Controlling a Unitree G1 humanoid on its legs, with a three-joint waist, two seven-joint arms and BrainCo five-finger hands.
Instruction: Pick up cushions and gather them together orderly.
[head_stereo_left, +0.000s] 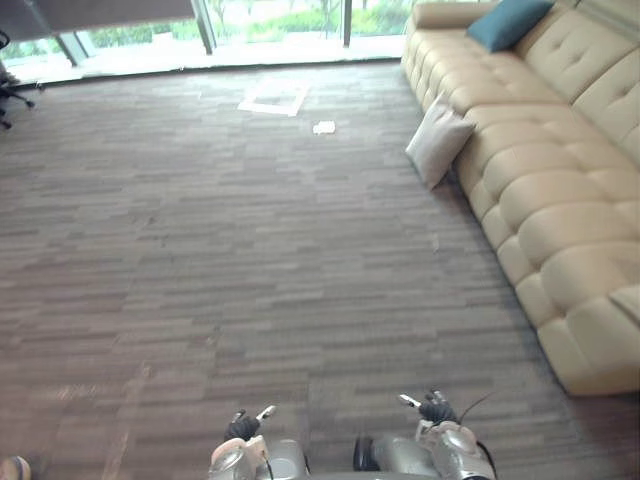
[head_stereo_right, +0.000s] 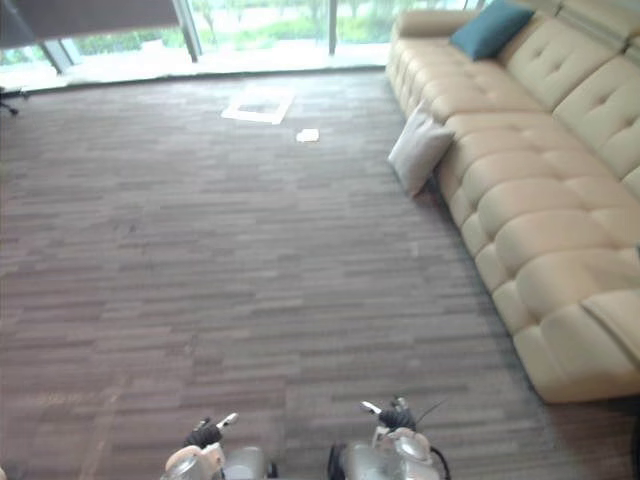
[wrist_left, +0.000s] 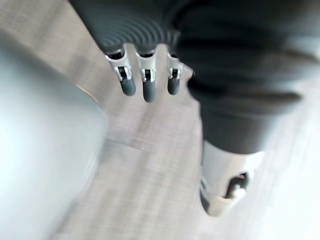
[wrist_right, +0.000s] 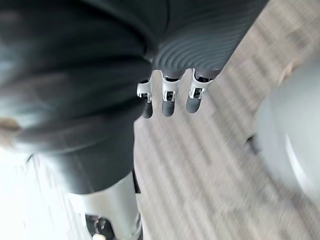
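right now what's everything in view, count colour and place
beige tufted sofa: one, beige, right side
teal square fabric cushion: one, teal, sofa's far end
pale grey fabric cushion: one, grey, on carpet leaning against sofa front
white flat sheet: one, white, carpet near windows
small white scrap: one, white, beside sheet
black office chair: one, black, far left
left hand: one, silver, open, above carpet
right hand: one, silver, open, above carpet

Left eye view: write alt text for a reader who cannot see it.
A pale cushion leans on the grey carpet against the front of a long beige sofa; a teal cushion lies at the sofa's far end. The robot's left hand and right hand hang empty at the near edge.
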